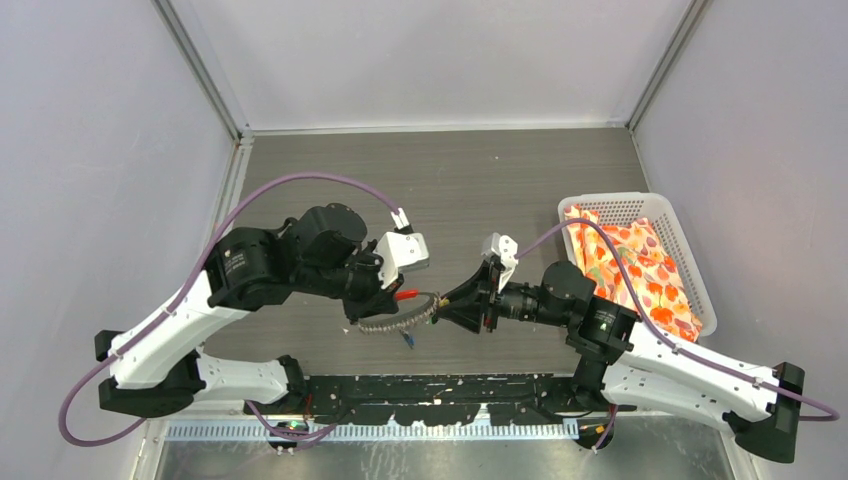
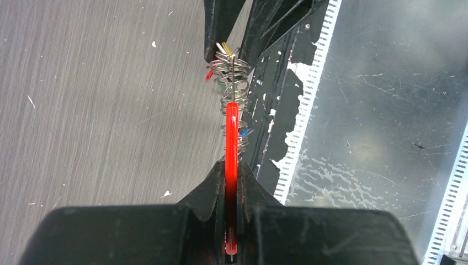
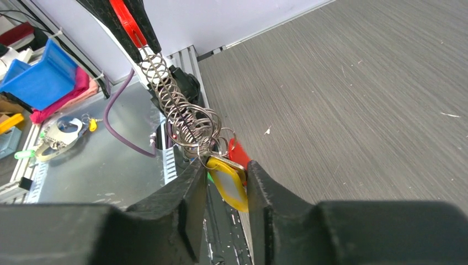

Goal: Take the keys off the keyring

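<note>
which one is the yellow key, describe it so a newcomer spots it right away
Above the near part of the grey table, a coiled metal keyring is held up in the air. At its right end, the yellow key sits between the jaws of the right gripper. It alone has a yellow tag with a pale window; the red key is just behind it.

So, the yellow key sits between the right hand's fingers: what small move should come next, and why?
Probably close the right hand firmly on the yellow key. It lies between the fingers, but a firm pinch isn't evident. The left hand is shut on the keyring at its red section, anchoring the stretched coil for a pull.
</note>
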You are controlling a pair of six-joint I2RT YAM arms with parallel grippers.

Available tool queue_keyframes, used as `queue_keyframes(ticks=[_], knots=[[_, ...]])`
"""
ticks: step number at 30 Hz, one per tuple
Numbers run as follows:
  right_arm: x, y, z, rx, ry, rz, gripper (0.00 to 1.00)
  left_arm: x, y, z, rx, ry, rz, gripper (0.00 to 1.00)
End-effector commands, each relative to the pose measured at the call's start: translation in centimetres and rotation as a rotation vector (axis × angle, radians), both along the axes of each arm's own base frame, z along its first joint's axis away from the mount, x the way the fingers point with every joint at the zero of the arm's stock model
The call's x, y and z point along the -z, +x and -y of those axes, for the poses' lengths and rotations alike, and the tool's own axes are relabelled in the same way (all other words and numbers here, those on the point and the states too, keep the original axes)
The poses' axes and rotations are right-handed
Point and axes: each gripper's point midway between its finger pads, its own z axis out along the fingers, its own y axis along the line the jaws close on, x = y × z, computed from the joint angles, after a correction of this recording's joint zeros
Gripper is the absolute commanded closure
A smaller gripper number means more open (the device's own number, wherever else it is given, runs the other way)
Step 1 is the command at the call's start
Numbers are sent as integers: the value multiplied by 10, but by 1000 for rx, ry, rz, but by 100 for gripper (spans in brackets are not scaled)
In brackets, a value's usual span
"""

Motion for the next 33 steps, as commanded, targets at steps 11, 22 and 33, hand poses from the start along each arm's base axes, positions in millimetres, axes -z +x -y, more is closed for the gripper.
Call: queue_keyframes(ticks=[11,22,33], knots=[[-26,-8,11,-3,-7,-5,90,-12,6,-6,-19,-64,71,99],[-24,-3,17,38,-78,-30,94,1,13,-6,-48,-62,95,100],[-33,37,31,269,-165,-7,99,23,23,25,-148,-299,74,99]])
